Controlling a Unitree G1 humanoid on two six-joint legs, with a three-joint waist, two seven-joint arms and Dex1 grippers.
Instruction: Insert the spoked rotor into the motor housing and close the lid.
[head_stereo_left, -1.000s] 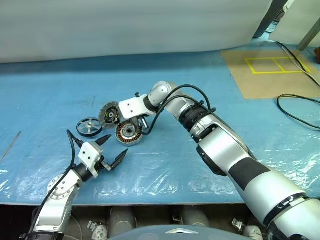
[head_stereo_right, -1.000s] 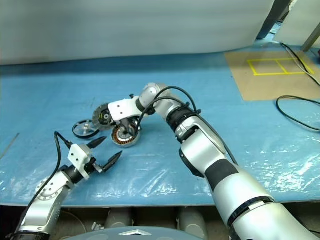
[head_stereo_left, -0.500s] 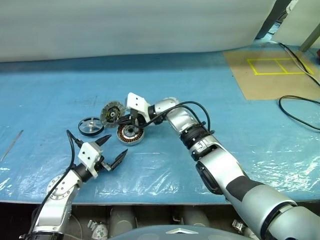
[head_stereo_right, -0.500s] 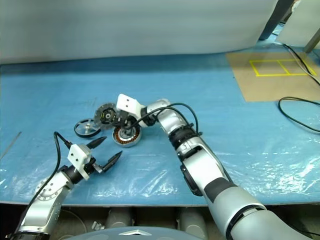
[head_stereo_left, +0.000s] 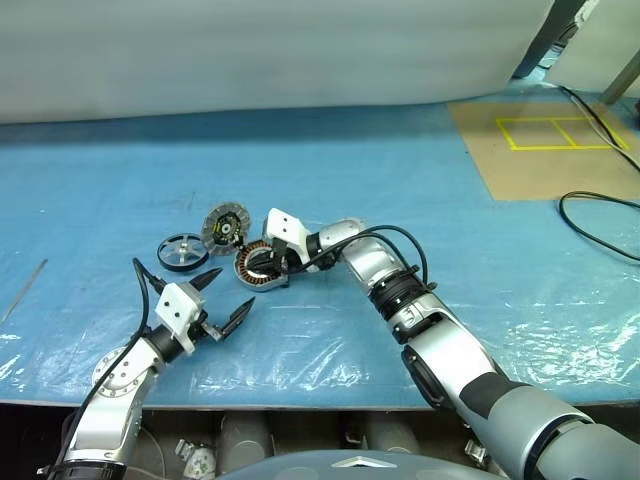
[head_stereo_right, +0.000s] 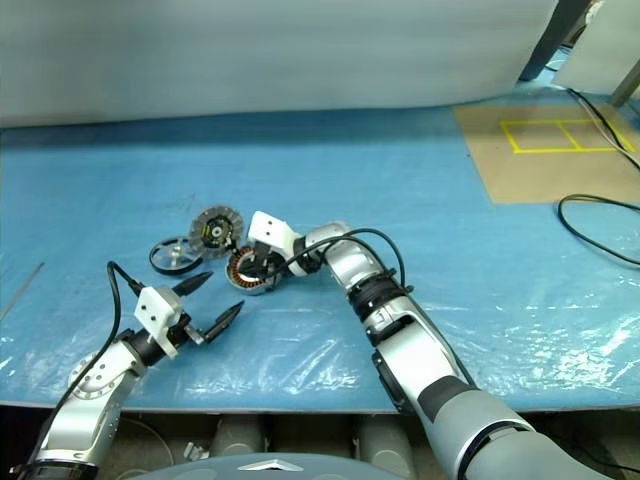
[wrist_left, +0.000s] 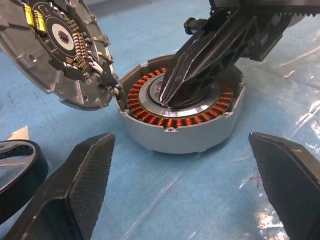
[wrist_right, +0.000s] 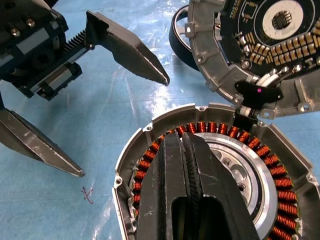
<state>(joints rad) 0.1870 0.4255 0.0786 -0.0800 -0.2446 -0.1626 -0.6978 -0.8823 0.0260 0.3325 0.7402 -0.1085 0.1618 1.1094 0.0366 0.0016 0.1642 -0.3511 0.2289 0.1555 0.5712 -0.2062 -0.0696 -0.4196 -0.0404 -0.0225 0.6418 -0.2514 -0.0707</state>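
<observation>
A blue plastic sheet (head_stereo_left: 120, 180) covers the table. At two o'clock lies a brown board (head_stereo_left: 540, 145) marked with yellow tape rectangles (head_stereo_left: 555, 130). Black cable (head_stereo_left: 600, 215) loops at three o'clock. A pale backdrop (head_stereo_left: 270, 50) spans twelve o'clock.

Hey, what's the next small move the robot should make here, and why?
Probably lift the shut right end effector out of the motor housing. Its tips sit in the housing's centre, holding nothing, while the spoked rotor lies apart on the blue sheet, so it likely needs fetching. The lid stands open.
</observation>
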